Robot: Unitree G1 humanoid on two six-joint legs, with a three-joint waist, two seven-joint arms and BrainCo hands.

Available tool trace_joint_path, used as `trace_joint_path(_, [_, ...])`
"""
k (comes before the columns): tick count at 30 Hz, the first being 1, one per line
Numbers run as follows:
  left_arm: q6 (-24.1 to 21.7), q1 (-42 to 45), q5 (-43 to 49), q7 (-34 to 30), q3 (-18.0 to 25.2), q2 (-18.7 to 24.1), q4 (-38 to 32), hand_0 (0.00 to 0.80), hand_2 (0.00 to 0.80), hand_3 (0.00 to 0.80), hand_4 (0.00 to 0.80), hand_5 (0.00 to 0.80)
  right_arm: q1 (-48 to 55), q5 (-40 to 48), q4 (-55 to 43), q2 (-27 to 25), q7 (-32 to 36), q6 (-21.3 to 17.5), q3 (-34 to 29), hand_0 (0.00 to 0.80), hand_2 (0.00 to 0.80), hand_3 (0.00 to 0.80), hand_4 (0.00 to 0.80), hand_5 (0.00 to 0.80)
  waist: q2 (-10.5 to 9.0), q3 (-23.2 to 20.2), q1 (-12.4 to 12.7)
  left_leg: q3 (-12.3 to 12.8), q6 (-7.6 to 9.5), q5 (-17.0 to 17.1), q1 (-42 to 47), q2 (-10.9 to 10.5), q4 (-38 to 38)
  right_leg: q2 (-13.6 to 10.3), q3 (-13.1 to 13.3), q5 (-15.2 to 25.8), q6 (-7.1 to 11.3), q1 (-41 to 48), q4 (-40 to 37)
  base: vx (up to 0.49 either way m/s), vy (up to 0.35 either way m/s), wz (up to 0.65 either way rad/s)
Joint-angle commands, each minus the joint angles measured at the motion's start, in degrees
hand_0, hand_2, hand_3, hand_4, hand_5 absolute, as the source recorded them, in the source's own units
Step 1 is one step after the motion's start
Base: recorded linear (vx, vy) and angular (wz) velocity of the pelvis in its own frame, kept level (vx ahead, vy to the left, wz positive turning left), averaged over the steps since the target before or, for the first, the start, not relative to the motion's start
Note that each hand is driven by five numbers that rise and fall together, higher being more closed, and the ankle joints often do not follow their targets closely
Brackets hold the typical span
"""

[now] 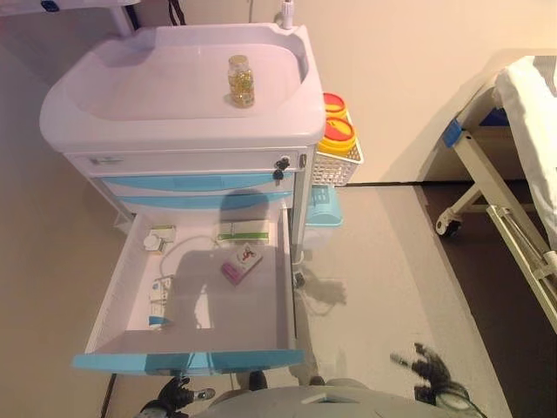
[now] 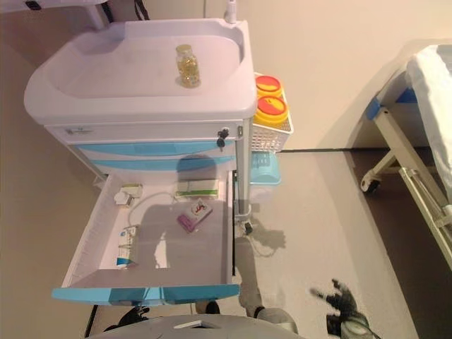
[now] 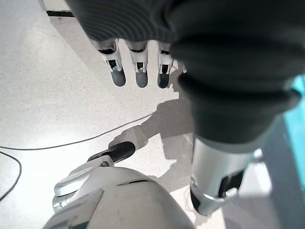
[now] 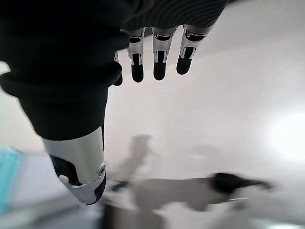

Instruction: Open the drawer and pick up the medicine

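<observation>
The bottom drawer (image 1: 283, 287) of the white cart stands pulled far out, its blue front (image 1: 187, 360) nearest me. Inside lie a pink medicine box (image 1: 241, 264), a green-and-white box (image 1: 243, 231) at the back, a small white item (image 1: 159, 238) at the back left and a blue-and-white pack (image 1: 158, 302) on the left. A small bottle of yellow capsules (image 1: 241, 81) stands on the cart's top tray (image 1: 113, 96). My left hand (image 1: 174, 394) hangs low by the drawer front, fingers straight and holding nothing. My right hand (image 1: 432, 370) hangs low over the floor, fingers spread, empty.
Two blue drawers (image 1: 196, 182) above are closed, with a key (image 1: 280, 165) in the lock. A white basket holding yellow, red-lidded containers (image 1: 338, 138) hangs on the cart's right side, above a light blue bin (image 1: 323, 208). A bed frame (image 1: 505, 200) on wheels stands at the right.
</observation>
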Motion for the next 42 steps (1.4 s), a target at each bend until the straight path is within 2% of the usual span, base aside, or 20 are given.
trace_joint_path(1, [-4.07, -4.36, 2.09, 0.32, -1.12, 0.07, 0.77, 0.0, 0.0, 0.0, 0.0, 0.0, -2.86, -9.01, 0.99, -2.87, 0.26, 2.38, 3.36, 0.0, 0.0, 0.0, 0.0, 0.0, 0.12, 1.14, 0.71, -3.02, 0.51, -8.61, -0.87, -1.49, 4.45, -1.15, -0.23, 0.52, 3.04, -2.85, 2.12, -0.02, -0.021, -0.05])
trace_joint_path(7, [-5.35, -6.08, 6.27, 2.54, -5.51, 1.14, -3.3, 0.0, 0.0, 0.0, 0.0, 0.0, -2.89, -11.52, -1.13, -3.56, -0.13, 0.25, 6.37, 0.0, 0.0, 0.0, 0.0, 0.0, 0.61, 3.08, 0.33, -3.4, 1.0, -8.83, -3.17, -1.62, 6.8, -1.27, 0.15, 0.17, 2.88, -5.3, 4.42, -0.003, 0.013, -0.01])
trace_joint_path(12, [-7.12, -11.48, 4.07, 3.88, -10.59, 4.12, -8.28, 0.0, 0.0, 0.0, 0.0, 0.0, -6.72, -9.93, -5.6, -7.28, -0.44, -1.72, 8.7, 0.0, 0.0, 0.0, 0.0, 0.0, 1.44, 8.92, -0.94, -2.76, 2.0, -9.42, -9.8, -2.2, 12.07, -1.38, 1.3, 0.03, 1.84, -12.61, 8.33, -0.161, 0.109, -0.21])
trace_joint_path(16, [-7.12, -15.82, 2.2, 4.94, -12.0, 6.64, -14.88, 0.0, 0.0, 0.0, 0.0, 0.0, -9.88, -7.45, -8.91, -9.86, -1.3, -1.05, 9.98, 0.0, 0.0, 0.0, 0.0, 0.0, 2.11, 14.01, -1.23, -1.8, 3.13, -9.7, -17.8, -2.44, 18.81, -1.67, 1.58, -0.29, 0.55, -21.59, 15.73, -0.172, 0.1, -0.14])
trace_joint_path(19, [-7.62, -17.74, 2.48, 5.06, -11.77, 9.87, -19.24, 0.0, 0.0, 0.0, 0.0, 0.0, -10.11, -5.88, -10.45, -11.01, -1.69, 0.18, 9.82, 0.0, 0.0, 0.0, 0.0, 0.0, 1.92, 16.12, -1.2, -0.94, 4.04, -10.96, -23.69, -2.95, 25.4, -1.85, 1.62, -1.17, -0.19, -27.13, 21.52, -0.078, 0.065, 0.0])
trace_joint_path(25, [-6.07, -20.63, 0.3, 1.54, -10.45, 14.95, -25.42, 0.0, 0.0, 0.0, 0.0, 0.0, -8.95, -5.49, -10.61, -12.74, -2.27, 1.17, 7.93, 0.0, 0.0, 0.0, 0.0, 0.0, 2.04, 17.43, -1.19, -0.59, 5.11, -13.3, -32.5, -3.7, 34.27, -1.55, 1.7, -3.04, -1.08, -35.04, 29.82, -0.001, 0.07, -0.04])
trace_joint_path(26, [-5.94, -20.93, 0.38, 1.41, -10.24, 15.46, -25.81, 0.0, 0.0, 0.0, 0.0, 0.0, -8.68, -5.56, -10.45, -12.91, -2.36, 1.14, 7.78, 0.0, 0.0, 0.0, 0.0, 0.0, 2.1, 17.67, -1.25, -0.82, 5.05, -15.45, -32.77, -3.89, 36.19, -1.45, 2.08, -4.91, -0.78, -35.35, 31.76, 0.082, 0.11, -0.01])
trace_joint_path(29, [-4.54, -23.1, -0.27, 0.62, -9.02, 18.69, -27.51, 0.0, 0.0, 0.0, 0.0, 0.0, -7.97, -5.04, -10.71, -13.78, -2.3, 1.32, 7.15, 0.0, 0.0, 0.0, 0.0, 0.0, 2.02, 17.68, -1.72, -0.54, 5.45, -17.26, -35.7, -4.15, 40.32, -1.14, 2.67, -5.73, -0.98, -38.08, 35.09, 0.062, 0.093, -0.17])
trace_joint_path(35, [-3.88, -27.25, -5.44, 0.05, -4.24, 24.26, -28.85, 0.0, 0.0, 0.0, 0.0, 0.0, -6.11, -4.66, -11.77, -14.78, -1.73, 0.89, 5.92, 0.0, 0.0, 0.0, 0.0, 0.0, 1.64, 17.52, -2.67, -0.15, 5.51, -19.34, -37.57, -4.26, 44.39, -0.77, 3.79, -6.47, -1.22, -39.76, 37.61, 0.082, 0.073, -0.11])
trace_joint_path(42, [-5.43, -33.52, -4.95, 5.73, -1.97, 28.25, -24.97, 0.0, 0.0, 0.0, 0.0, 0.0, -5.07, -4.02, -9.36, -14.65, -3.6, -0.21, 5.76, 0.0, 0.0, 0.0, 0.0, 0.0, 1.27, 17.1, -4.08, 0.47, 5.69, -20.82, -38.12, -4.54, 46.52, -0.24, 5.42, -6.75, -1.42, -40.53, 38.48, 0.086, 0.062, -0.03])
